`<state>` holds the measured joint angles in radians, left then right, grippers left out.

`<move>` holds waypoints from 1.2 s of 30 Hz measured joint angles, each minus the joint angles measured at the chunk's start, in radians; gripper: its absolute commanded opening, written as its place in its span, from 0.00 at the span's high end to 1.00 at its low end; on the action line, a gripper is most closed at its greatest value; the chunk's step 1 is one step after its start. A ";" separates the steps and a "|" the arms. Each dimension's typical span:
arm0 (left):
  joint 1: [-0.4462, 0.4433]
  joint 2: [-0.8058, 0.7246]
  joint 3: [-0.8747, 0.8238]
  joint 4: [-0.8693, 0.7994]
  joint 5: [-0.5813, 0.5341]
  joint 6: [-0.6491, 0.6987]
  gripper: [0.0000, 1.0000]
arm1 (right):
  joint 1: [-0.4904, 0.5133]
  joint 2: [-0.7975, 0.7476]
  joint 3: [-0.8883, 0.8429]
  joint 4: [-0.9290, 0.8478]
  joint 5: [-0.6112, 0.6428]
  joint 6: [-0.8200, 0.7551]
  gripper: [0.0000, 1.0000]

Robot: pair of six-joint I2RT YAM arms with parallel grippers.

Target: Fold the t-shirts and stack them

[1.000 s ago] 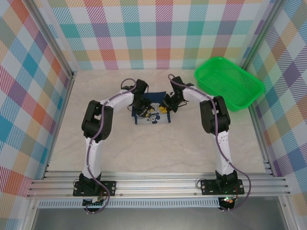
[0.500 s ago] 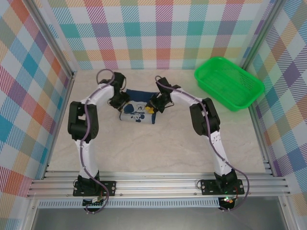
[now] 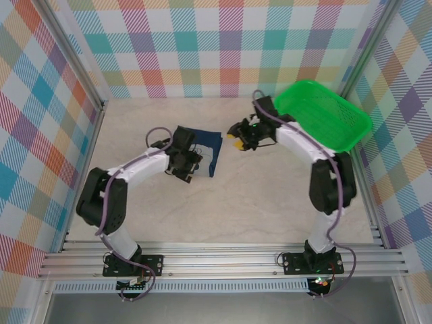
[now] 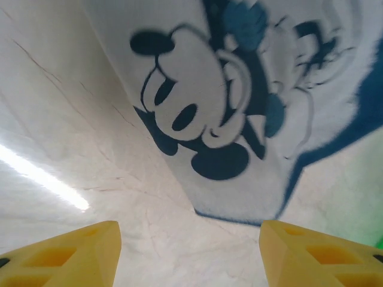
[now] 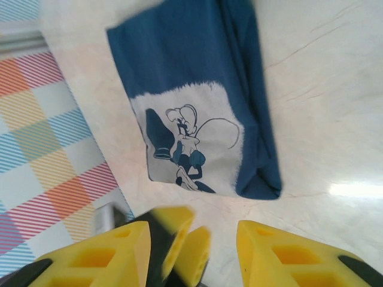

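Note:
The dark navy t-shirt [image 3: 208, 150] lies folded flat on the table, left of the middle. Its white cartoon print [image 5: 190, 147] faces up at the near end, and the same print [image 4: 239, 107] looms large in the left wrist view. My left gripper [image 3: 190, 166] hovers low over the shirt's near-left corner, open, with bare table between its yellow fingers [image 4: 66, 254]. My right gripper [image 3: 236, 138] is to the right of the shirt and apart from it, open and empty. A blurred yellow and black shape [image 5: 176, 242] low in the right wrist view looks like the left gripper.
The green plastic basket [image 3: 322, 116] stands at the back right, just behind the right forearm. Plaid walls with metal rails [image 3: 81, 81] close in the table on three sides. Bare tabletop [image 3: 223, 209] stretches in front of the shirt.
Both grippers were down on the shirt and have let go. The right gripper has pulled away to the right, toward the basket. The left arm has swung round to the shirt's near-left corner.

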<state>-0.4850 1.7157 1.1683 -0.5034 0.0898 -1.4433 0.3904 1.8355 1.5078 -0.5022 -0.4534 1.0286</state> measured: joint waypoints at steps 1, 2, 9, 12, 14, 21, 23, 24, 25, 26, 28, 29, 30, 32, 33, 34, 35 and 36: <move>-0.005 0.028 -0.002 0.029 -0.001 -0.041 0.38 | -0.021 -0.044 -0.035 0.001 0.000 -0.011 0.57; -0.005 0.051 -0.003 0.058 -0.003 -0.077 0.38 | -0.037 -0.079 -0.068 0.001 0.000 -0.021 0.57; -0.002 0.158 0.001 0.188 -0.028 -0.226 0.47 | -0.051 -0.202 -0.215 -0.025 -0.003 -0.066 0.58; 0.006 0.174 0.006 0.186 -0.023 -0.274 0.56 | -0.051 -0.241 -0.255 -0.041 -0.003 -0.077 0.59; 0.019 0.177 0.008 0.175 -0.006 -0.308 0.64 | -0.051 -0.277 -0.286 -0.045 -0.003 -0.077 0.59; 0.148 0.230 0.062 0.203 0.052 -0.367 0.71 | -0.052 -0.387 -0.365 -0.072 -0.002 -0.080 0.59; 0.235 0.267 0.109 0.218 0.049 -0.344 0.71 | -0.052 -0.416 -0.385 -0.082 0.001 -0.080 0.59; 0.277 0.283 0.130 0.222 0.046 -0.330 0.71 | -0.052 -0.426 -0.392 -0.089 0.001 -0.080 0.59; 0.329 0.303 0.158 0.222 0.042 -0.313 0.71 | -0.052 -0.439 -0.401 -0.095 0.002 -0.080 0.59; 0.380 0.322 0.184 0.224 0.037 -0.293 0.71 | -0.052 -0.450 -0.406 -0.103 0.003 -0.080 0.59; 0.462 0.359 0.240 0.216 0.037 -0.240 0.71 | -0.052 -0.467 -0.418 -0.107 0.010 -0.079 0.59; 0.501 0.386 0.283 0.199 0.040 -0.207 0.72 | -0.052 -0.474 -0.422 -0.113 0.013 -0.079 0.59; 0.533 0.419 0.336 0.176 0.052 -0.172 0.72 | -0.054 -0.478 -0.426 -0.116 0.016 -0.079 0.59; 0.592 0.494 0.455 0.134 0.094 -0.092 0.73 | -0.057 -0.483 -0.430 -0.124 0.019 -0.076 0.59; 0.613 0.521 0.499 0.116 0.112 -0.057 0.72 | -0.058 -0.483 -0.431 -0.125 0.021 -0.076 0.59; 0.636 0.549 0.542 0.100 0.135 -0.021 0.72 | -0.058 -0.483 -0.431 -0.126 0.024 -0.076 0.59; 0.652 0.569 0.575 0.084 0.158 0.006 0.72 | -0.058 -0.483 -0.431 -0.128 0.026 -0.076 0.59; 0.666 0.586 0.603 0.067 0.183 0.032 0.72 | -0.058 -0.483 -0.431 -0.128 0.027 -0.076 0.59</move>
<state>0.1814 2.3016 1.7714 -0.4362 0.2729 -1.4113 0.3328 1.3525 1.0767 -0.6304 -0.4263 0.9527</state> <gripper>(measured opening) 0.278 0.412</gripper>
